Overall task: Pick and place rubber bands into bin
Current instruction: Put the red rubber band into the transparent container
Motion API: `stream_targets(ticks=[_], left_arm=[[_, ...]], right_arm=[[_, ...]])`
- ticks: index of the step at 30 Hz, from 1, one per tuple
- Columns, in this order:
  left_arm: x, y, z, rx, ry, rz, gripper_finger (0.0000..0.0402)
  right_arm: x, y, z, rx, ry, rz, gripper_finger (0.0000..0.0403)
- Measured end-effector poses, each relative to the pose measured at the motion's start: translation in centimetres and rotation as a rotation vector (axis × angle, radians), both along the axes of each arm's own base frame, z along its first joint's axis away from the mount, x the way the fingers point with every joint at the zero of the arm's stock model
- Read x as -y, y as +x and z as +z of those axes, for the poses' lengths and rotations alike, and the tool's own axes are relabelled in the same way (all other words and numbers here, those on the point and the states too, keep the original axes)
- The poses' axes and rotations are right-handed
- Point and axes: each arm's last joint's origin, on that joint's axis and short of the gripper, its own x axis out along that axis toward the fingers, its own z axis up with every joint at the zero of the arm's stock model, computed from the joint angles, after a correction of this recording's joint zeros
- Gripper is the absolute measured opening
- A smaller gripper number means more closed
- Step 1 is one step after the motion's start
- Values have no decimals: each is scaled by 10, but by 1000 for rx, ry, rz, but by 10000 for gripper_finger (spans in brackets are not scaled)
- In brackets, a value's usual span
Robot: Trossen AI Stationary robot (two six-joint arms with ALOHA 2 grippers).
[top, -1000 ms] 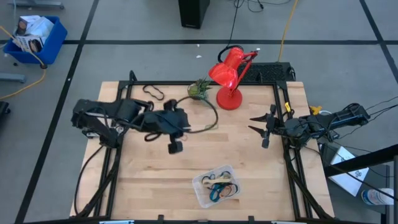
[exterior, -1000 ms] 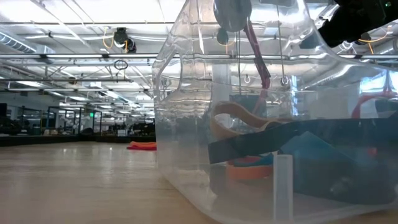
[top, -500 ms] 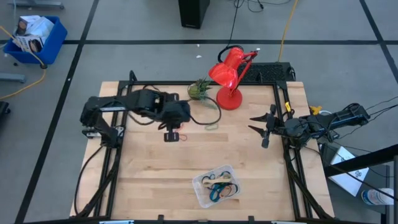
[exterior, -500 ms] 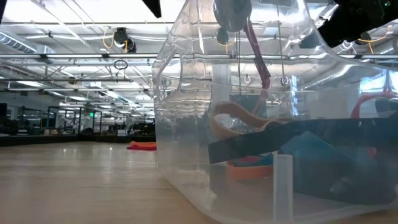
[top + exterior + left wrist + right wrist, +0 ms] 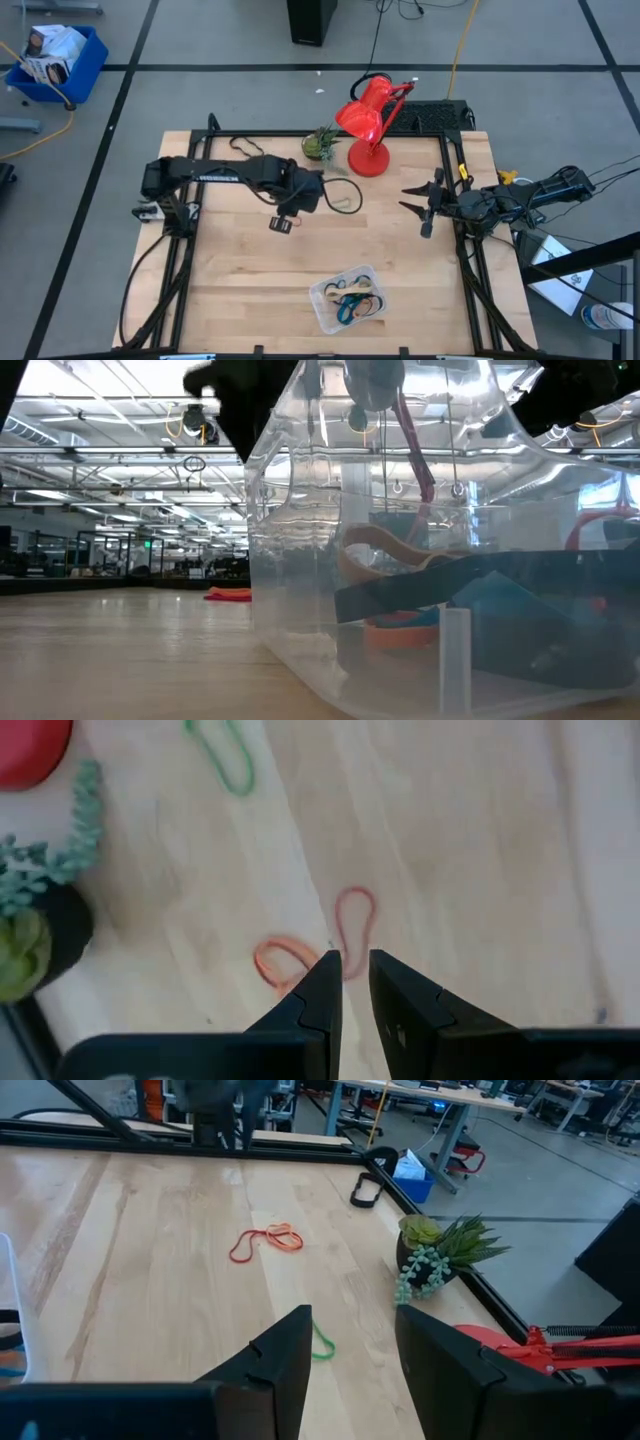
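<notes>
Your left gripper (image 5: 283,224) hung over the middle of the bench (image 5: 250,290), its arm stretched across from the left edge. In the left wrist view its fingers (image 5: 318,995) were nearly together with only a thin gap between them, grasping nothing, and their tips sat well above a red rubber band (image 5: 354,916) and an orange rubber band (image 5: 279,960) lying flat on the wood and touching each other. A green rubber band (image 5: 228,755) lay farther off, toward the small potted plant (image 5: 35,925) and the red lamp (image 5: 368,125).

Your right gripper (image 5: 422,206) waited at the right edge of the bench, fingers (image 5: 280,1370) spread apart and released, holding nothing. Its wrist view showed the same red and orange pair (image 5: 265,1240) well out on the bench.

The bin (image 5: 348,299) stood near the front edge, well apart from both grippers. It already held several rubber bands (image 5: 357,300): blue, black, orange and tan among them. In the low view the bin's clear wall (image 5: 300,560) filled most of the picture
</notes>
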Motion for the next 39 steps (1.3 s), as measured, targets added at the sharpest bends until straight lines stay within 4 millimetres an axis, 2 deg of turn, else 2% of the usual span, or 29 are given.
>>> stream_targets(ticks=[9, 15, 22, 28, 39], left_arm=[[-9, -12, -86, -51, 11, 13, 62], [-15, -19, -122, -2, 15, 28, 62], [-20, -22, -135, 36, 2, 6, 62], [-21, -21, -137, 44, 9, -12, 62], [-24, -18, -137, 82, 45, 102, 63]], right_arm=[[4, -1, 1, 26, -17, -135, 144], [4, -1, 1, 32, -17, -159, 144], [4, -1, 1, 32, -16, -159, 144], [4, -1, 1, 32, -16, -159, 144], [4, -1, 1, 31, -17, -159, 144]])
